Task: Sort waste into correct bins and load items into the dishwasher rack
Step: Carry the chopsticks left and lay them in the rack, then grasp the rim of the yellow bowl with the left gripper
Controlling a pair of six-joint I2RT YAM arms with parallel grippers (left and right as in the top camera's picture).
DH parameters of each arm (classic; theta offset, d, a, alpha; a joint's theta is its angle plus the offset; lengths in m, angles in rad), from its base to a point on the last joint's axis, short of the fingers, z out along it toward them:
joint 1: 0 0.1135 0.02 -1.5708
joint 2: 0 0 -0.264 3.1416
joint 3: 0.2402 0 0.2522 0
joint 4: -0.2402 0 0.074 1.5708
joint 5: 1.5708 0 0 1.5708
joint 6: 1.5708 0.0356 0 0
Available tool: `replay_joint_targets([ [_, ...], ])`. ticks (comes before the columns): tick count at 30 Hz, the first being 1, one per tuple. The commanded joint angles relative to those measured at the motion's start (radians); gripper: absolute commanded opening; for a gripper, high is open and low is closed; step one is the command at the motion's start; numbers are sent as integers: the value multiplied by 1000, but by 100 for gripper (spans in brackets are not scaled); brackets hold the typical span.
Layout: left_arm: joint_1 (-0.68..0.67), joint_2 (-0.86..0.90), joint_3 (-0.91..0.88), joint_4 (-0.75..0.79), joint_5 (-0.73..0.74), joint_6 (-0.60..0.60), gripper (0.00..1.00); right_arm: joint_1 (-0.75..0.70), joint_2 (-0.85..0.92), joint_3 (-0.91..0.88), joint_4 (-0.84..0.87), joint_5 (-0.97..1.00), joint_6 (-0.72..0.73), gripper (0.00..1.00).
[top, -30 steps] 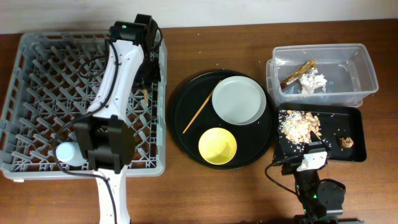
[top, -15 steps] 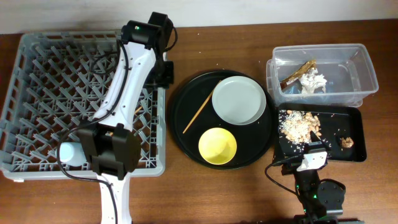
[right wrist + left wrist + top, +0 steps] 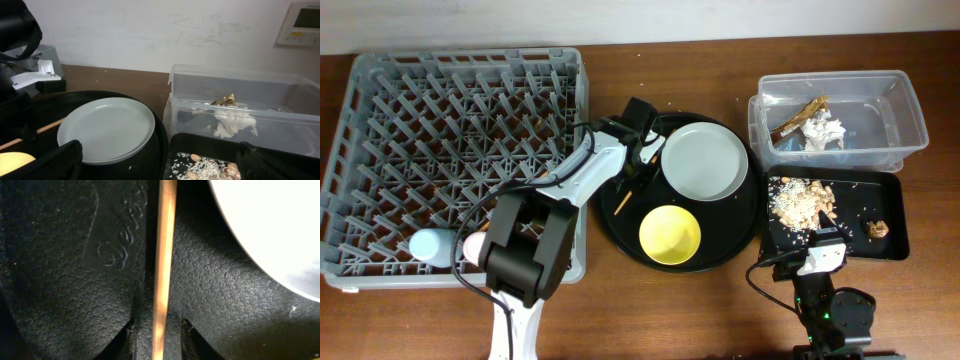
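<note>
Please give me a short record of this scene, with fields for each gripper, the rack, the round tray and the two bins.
left gripper: open, fingers on either side of the chopstick, low over the round black tray
right gripper: open, holding nothing, near the black rectangular tray
dishwasher rack: blue cup and pink cup at its front edge
round black tray: plate, yellow bowl, chopstick
clear tub: napkin, brown wrapper
black rectangular tray: food scraps

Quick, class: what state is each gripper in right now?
Left gripper: open, straddling the chopstick.
Right gripper: open, holding nothing.
</note>
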Motion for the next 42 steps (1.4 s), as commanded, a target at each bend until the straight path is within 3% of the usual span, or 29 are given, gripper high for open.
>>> replay_joint_targets([
  [1, -4, 6, -37, -40, 26, 7, 0, -6, -6, -7, 0, -5, 12, 98],
  [4, 4, -7, 76, -154, 27, -82, 0, -6, -6, -7, 0, -5, 12, 99],
  [9, 88, -118, 449, -487, 22, -183, 0, -6, -6, -7, 0, -5, 12, 98],
  [13, 197, -170, 463, -572, -152, -314, 0, -6, -6, -7, 0, -5, 12, 99],
  [17, 220, -146, 261, -430, -229, -359, 0, -6, -6, -7, 0, -5, 12, 98],
  [20, 219, -146, 168, -372, -230, -397, 16, -6, -6, -7, 0, -5, 12, 98],
  [22, 219, -146, 190, -385, -228, -396, 16, -6, -6, -7, 0, -5, 12, 98],
  [24, 219, -149, 216, -408, -162, -396, 30, -6, -6, -7, 0, -5, 12, 98],
  [26, 204, -159, 226, -413, -30, -348, 33, -6, -6, -7, 0, -5, 12, 99],
  [29, 116, -158, 213, -414, 27, -241, 33, -6, -6, -7, 0, -5, 12, 98],
  [31, 25, -157, 177, -398, 68, -110, 33, -6, -6, -7, 0, -5, 12, 98],
  [32, -29, -157, 139, -381, 187, 29, 33, -6, -6, -7, 0, -5, 12, 99],
  [33, -60, -157, 108, -369, 235, 66, 33, -6, -6, -7, 0, -5, 12, 98],
  [35, -99, -157, 46, -332, 236, 60, 35, -6, -6, -7, 0, -5, 12, 99],
  [39, -117, -157, -175, -113, 237, -36, 43, -6, -6, -7, 0, -5, 12, 98],
  [40, -117, -157, -224, -68, 237, -53, 43, -6, -6, -7, 0, -5, 12, 98],
  [41, -117, -157, -239, -52, 238, -56, 36, -6, -6, -7, 0, -5, 12, 98],
  [42, -117, -158, -237, -51, 241, -56, 20, -6, -6, -7, 0, -5, 12, 99],
])
